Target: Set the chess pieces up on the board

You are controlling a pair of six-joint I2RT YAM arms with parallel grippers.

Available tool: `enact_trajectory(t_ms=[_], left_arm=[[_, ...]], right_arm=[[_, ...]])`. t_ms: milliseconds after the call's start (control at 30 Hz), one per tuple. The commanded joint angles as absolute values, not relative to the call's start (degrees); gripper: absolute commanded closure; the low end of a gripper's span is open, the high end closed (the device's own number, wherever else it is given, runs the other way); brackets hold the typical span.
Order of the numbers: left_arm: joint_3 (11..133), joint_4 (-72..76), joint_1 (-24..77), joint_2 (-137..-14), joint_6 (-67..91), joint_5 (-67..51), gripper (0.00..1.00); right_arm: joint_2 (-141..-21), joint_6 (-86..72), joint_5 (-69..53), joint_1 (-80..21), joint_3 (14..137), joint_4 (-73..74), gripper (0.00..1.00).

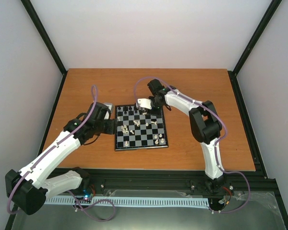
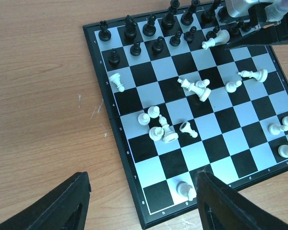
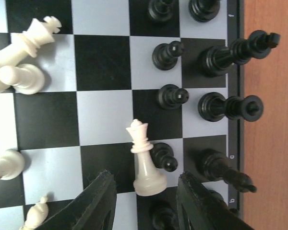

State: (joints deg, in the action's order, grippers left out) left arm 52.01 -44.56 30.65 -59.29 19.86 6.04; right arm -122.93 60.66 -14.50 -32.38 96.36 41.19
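The board (image 1: 141,144) lies at the table's middle. Black chess pieces (image 2: 149,28) stand in two rows along its far edge. White chess pieces (image 2: 164,130) are scattered over the other squares, several of them lying on their sides. My right gripper (image 3: 145,176) hangs over the black rows, open, its fingers either side of a leaning white queen (image 3: 145,160) with a gap on each side. A black pawn (image 3: 164,158) touches the queen. My left gripper (image 2: 144,206) is open above the board's left edge, with a white piece (image 2: 185,190) just inside its right finger (image 2: 225,206).
Orange-brown tabletop (image 1: 201,96) surrounds the board on all sides. White walls and black frame posts (image 1: 245,52) close in the table. In the left wrist view, the right gripper's pale body (image 2: 249,9) shows over the board's far right corner.
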Motion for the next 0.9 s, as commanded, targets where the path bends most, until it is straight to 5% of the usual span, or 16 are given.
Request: enact_trajectory(t_ms=[0,500,867], left_arm=[[52.38,-43.2,28.84,-58.76,18.84,3.23,0.36],[52.13,-42.82,27.92,-58.54,18.41,2.29,0.37],[51.87,-42.82,27.88,-58.51,18.23,2.38,0.37]], right_arm=[[-124.87,61.19,-13.03,-32.21,99.33,42.48,0.64],[-126.51,59.72,-11.17,-32.26,101.1,45.44,0.61],[-125.77,58.5,-12.24,-32.26,100.08,47.24,0.67]])
